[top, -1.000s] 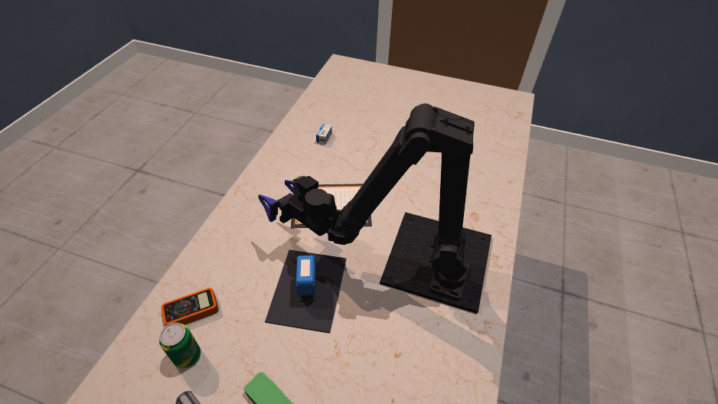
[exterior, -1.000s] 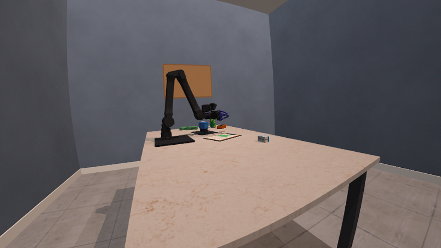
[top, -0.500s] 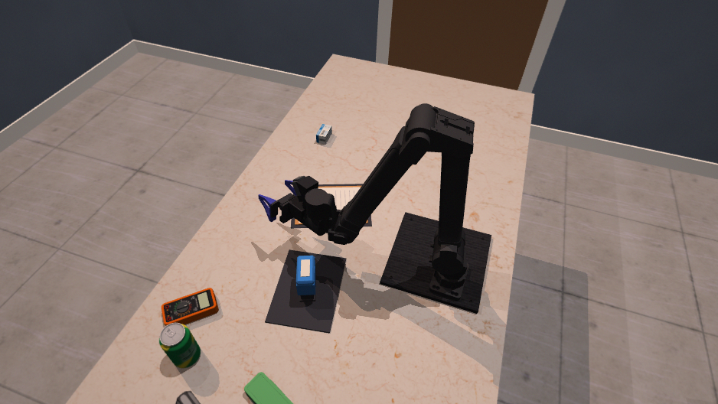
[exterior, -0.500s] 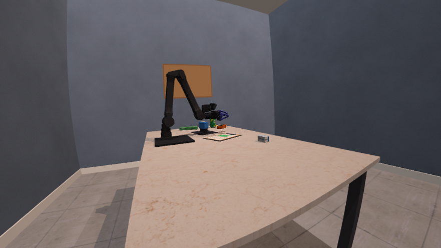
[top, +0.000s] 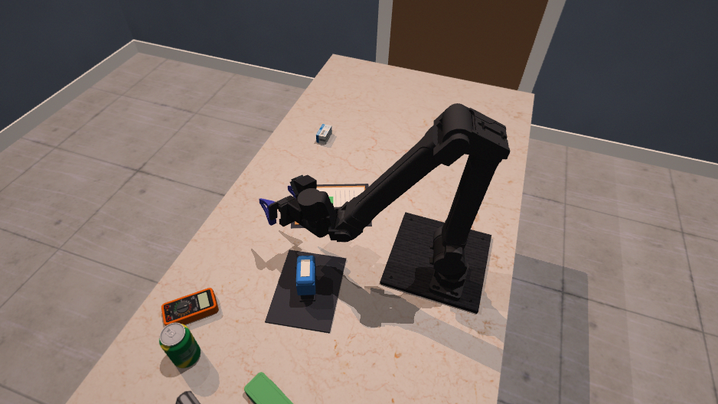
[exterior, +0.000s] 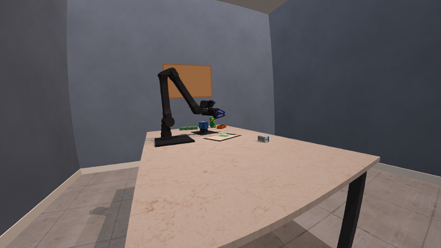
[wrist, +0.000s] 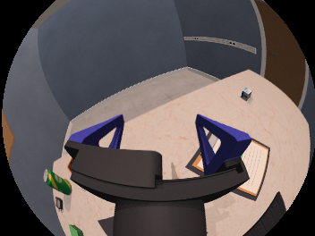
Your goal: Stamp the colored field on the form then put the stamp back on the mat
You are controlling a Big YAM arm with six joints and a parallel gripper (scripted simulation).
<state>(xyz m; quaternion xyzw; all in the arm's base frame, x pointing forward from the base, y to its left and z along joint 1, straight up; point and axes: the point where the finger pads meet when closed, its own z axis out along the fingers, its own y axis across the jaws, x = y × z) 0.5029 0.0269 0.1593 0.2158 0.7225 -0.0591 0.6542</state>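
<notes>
The blue stamp (top: 305, 273) (exterior: 202, 124) stands upright on the black mat (top: 283, 310) (exterior: 208, 132). The form (top: 345, 193) (exterior: 230, 137) (wrist: 258, 166) lies on a clipboard just beyond the mat. Its green field (exterior: 222, 135) is mostly hidden behind the arm in the top view. My gripper (top: 277, 200) (exterior: 220, 113) (wrist: 159, 118) is open and empty. It hangs well above the table, near the form's edge and off to the side of the stamp, pointing roughly level toward the table's side edge.
An orange multimeter (top: 190, 304) (exterior: 221, 126), a green can (top: 179, 345) (exterior: 212, 121) (wrist: 57, 181) and a flat green box (top: 265, 389) (exterior: 188, 128) lie on the side of the mat away from the form. A small blue-white box (top: 324, 132) (exterior: 263, 138) (wrist: 245, 93) lies beyond the form. The arm's base plate (top: 402, 271) is beside the mat.
</notes>
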